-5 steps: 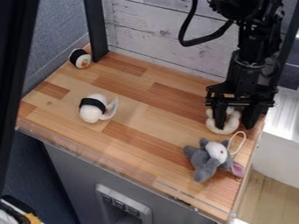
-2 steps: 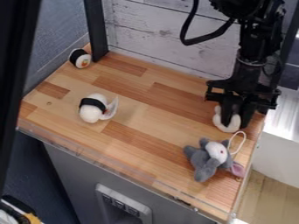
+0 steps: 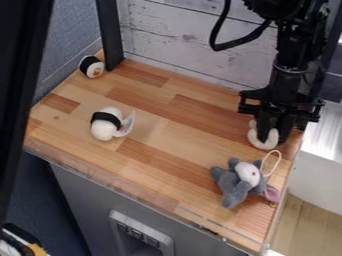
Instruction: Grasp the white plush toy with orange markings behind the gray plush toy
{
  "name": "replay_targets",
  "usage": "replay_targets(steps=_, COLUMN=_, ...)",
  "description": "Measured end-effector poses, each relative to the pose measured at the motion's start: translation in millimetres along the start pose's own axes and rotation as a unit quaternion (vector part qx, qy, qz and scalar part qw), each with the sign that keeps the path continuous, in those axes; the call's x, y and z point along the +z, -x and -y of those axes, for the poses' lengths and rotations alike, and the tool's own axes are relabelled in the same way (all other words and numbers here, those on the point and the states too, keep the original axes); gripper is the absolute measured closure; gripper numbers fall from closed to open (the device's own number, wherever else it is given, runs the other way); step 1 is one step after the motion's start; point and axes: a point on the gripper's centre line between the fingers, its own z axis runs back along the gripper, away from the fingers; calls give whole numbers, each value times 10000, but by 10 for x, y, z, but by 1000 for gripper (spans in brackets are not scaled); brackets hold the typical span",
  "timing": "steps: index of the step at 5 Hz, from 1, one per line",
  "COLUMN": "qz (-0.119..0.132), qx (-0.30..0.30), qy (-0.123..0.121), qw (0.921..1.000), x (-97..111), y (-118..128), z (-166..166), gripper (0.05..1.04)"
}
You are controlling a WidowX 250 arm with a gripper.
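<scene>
At the right of the wooden top, the black gripper (image 3: 274, 136) points down, shut on a white, curved plush piece (image 3: 258, 140). One finger crosses the front of the piece; its left and lower parts show around that finger, and the rest is hidden. Just below lies a grey plush mouse (image 3: 236, 184) with a white face, pink ear and a pale string loop that comes up close to the white piece. Left of centre is a white plush sushi (image 3: 105, 126) with a black band and a white tag. A black-wrapped sushi roll (image 3: 92, 66) sits in the back left corner.
A whitewashed plank wall (image 3: 187, 42) stands behind the wooden top (image 3: 153, 155). A black post (image 3: 109, 35) rises near the back left corner. A clear edging (image 3: 127, 192) runs along the front, and a white surface (image 3: 320, 170) adjoins on the right.
The gripper's fingers have come together on the white piece. The gripper has shifted slightly right with it, and the piece now looks narrower and turned. The other plush toys have stayed where they were.
</scene>
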Motion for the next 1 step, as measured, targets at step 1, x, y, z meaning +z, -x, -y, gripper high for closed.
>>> replay_targets(steps=1, qz=-36, qx=307, qy=-16, qw=9995, x=5, y=-21, z=19, gripper=804)
